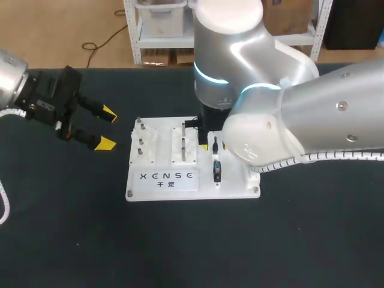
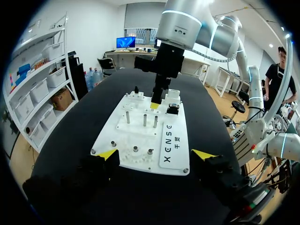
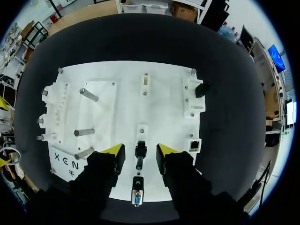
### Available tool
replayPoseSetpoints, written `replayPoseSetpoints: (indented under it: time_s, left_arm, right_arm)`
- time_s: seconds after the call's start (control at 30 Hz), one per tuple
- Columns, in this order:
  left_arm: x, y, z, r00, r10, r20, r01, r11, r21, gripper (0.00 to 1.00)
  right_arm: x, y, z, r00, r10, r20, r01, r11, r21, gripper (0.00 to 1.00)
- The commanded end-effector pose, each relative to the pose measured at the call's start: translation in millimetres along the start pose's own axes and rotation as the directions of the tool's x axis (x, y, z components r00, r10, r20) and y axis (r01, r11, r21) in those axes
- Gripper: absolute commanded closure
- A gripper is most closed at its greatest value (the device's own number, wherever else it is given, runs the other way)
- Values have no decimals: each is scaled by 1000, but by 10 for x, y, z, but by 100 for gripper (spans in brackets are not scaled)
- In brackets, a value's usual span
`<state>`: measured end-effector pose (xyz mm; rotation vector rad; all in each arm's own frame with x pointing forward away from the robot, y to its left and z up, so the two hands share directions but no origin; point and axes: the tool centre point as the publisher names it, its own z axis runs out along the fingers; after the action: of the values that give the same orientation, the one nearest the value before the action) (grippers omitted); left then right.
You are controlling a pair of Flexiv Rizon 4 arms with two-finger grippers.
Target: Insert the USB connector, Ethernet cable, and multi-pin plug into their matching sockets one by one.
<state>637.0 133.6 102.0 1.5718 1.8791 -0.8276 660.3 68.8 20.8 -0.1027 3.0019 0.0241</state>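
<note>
Watching the right gripper [image 3: 139,151] hang over the white board [image 3: 117,108], fingers apart, with a small black plug [image 3: 139,158] lying on the board between the yellow tips. Nothing's pinched yet, as far as I can see. A bigger multi-pin plug [image 3: 137,198] sits in line with it, nearer the front edge of the board. The left gripper [image 1: 106,128] is spread wide too, off to the side over the table [image 1: 60,228]. My guess is these plugs are light, hard, slick plastic with contacts that hate bending, so grab the body squarely by its flat sides, never the tip.
</note>
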Motion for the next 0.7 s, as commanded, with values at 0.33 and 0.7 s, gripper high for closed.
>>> replayPoseSetpoints:
  time_s: [0.33,0.7]
  left_arm:
    - [12,-8,2,1000,3,4,-3,1000,-3,0]
    - [12,-8,2,1000,3,4,-3,1000,-3,0]
  right_arm:
    - [28,-30,7,1000,2,14,-2,1000,-14,100]
    - [-27,-176,-305,996,17,84,-12,998,-60,100]
